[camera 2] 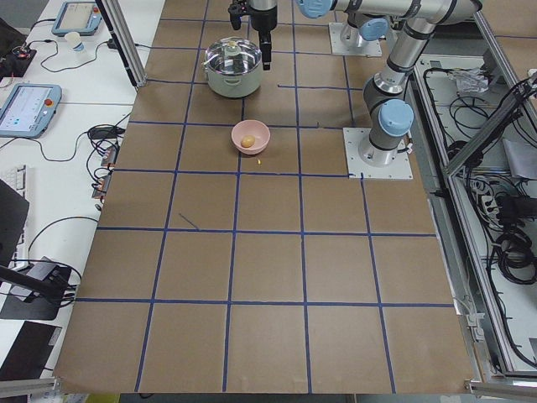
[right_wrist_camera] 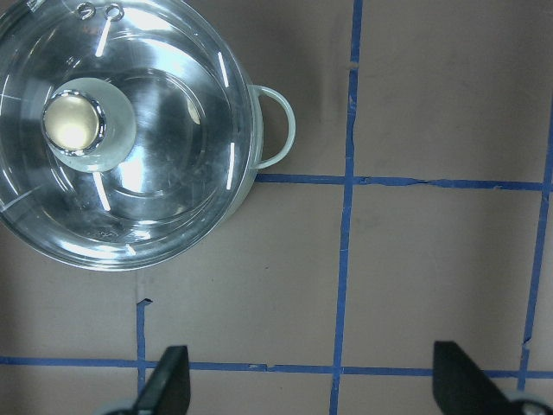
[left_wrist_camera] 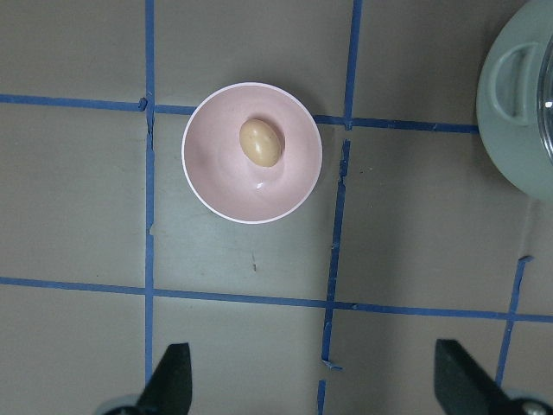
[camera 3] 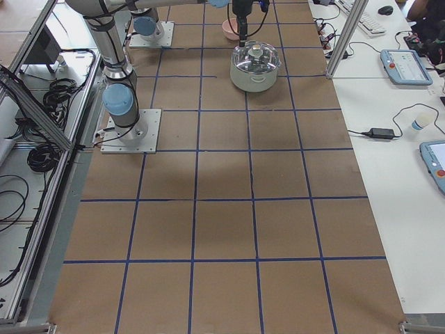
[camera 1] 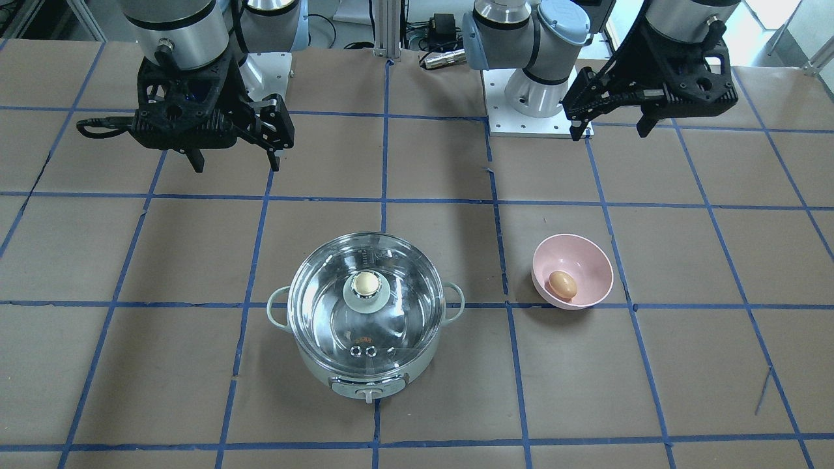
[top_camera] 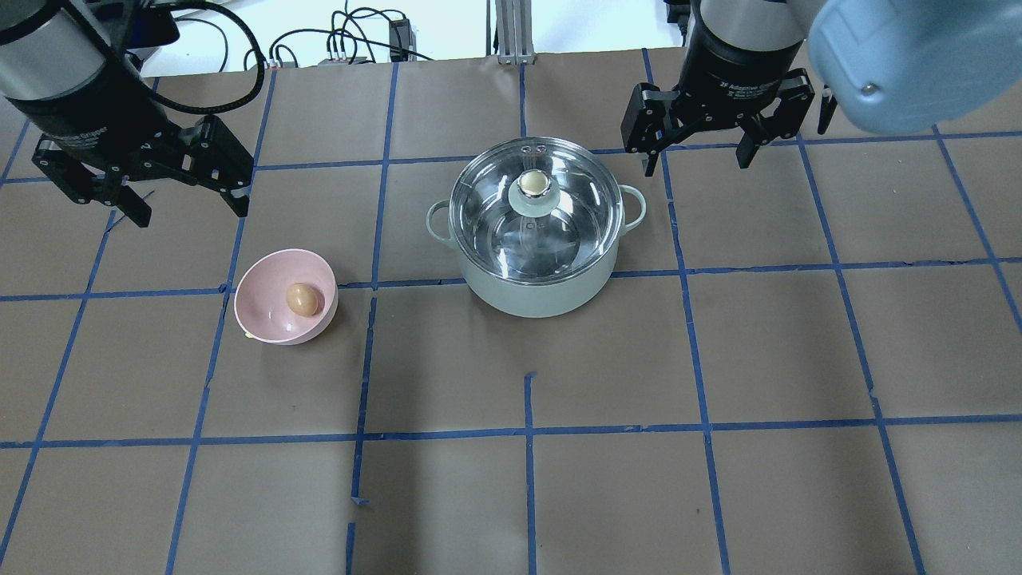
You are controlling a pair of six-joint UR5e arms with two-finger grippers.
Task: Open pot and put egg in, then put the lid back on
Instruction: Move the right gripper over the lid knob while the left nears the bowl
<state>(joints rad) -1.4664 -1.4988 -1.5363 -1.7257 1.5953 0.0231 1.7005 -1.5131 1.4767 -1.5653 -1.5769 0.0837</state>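
The mint-green pot [top_camera: 535,291] stands mid-table with the clear glass lid [top_camera: 575,208] shut on it, its cream knob up. The brown egg [top_camera: 303,299] lies in a pink bowl [top_camera: 267,307] to the pot's left. My left gripper [top_camera: 192,217] hangs open and empty above the table beyond the bowl; its wrist view shows the egg [left_wrist_camera: 261,142] in the bowl [left_wrist_camera: 225,173]. My right gripper [top_camera: 699,166] hangs open and empty just right of the pot; its wrist view shows the lid [right_wrist_camera: 155,156] at the upper left.
Brown paper with a blue tape grid covers the table [top_camera: 527,479]. The arm bases [camera 1: 534,98] stand at the robot's side. Tablets and cables lie on side benches [camera 2: 33,101] beyond the table's far edge.
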